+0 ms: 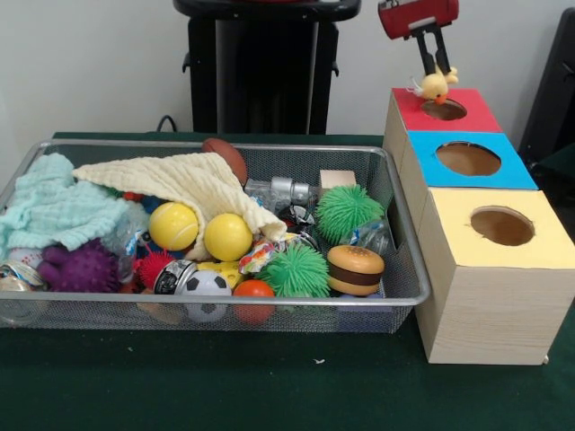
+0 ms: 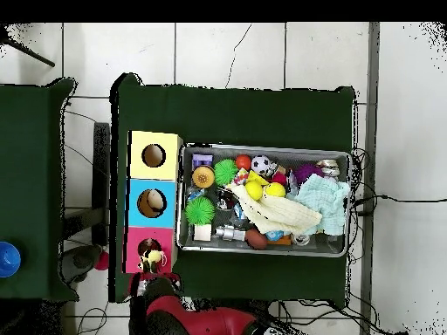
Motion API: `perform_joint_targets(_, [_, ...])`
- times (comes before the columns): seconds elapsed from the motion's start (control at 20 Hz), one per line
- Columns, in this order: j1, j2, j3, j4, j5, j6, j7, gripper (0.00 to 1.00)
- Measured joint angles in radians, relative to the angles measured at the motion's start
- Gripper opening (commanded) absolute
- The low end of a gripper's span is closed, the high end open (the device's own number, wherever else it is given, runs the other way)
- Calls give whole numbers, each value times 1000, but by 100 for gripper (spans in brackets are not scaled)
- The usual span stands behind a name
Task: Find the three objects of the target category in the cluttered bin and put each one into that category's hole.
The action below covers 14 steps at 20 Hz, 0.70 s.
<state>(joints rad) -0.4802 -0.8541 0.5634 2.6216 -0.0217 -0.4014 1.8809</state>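
My gripper [image 1: 437,75] hangs from the red arm and is shut on a small yellow plush animal [image 1: 436,87] with orange bits. It holds the animal just above the round hole [image 1: 444,109] in the red-faced wooden box. In the overhead view the gripper [image 2: 154,262] and the plush animal [image 2: 153,257] sit at the edge of the red hole [image 2: 148,248]. The silver wire-mesh bin [image 1: 225,145] lies to the left, full of clutter; it also shows in the overhead view [image 2: 262,148]. No tan-brown or tiger-striped plush animal shows in it.
The blue-faced hole [image 1: 468,159] and the yellow-faced hole [image 1: 501,226] lie nearer the camera in the same row of boxes. The bin holds a cream cloth [image 1: 193,184], a mint cloth [image 1: 54,206], yellow balls [image 1: 227,237], green spiky balls [image 1: 346,211], a purple spiky ball [image 1: 81,267] and a toy burger [image 1: 355,270].
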Motion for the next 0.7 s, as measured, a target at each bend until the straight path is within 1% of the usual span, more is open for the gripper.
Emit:
perform_joint_targets(0.35, [-14,-23,7,-11,0,0,0,0])
perform_joint_targets(0.7, [-18,-28,12,-42,0,0,0,0])
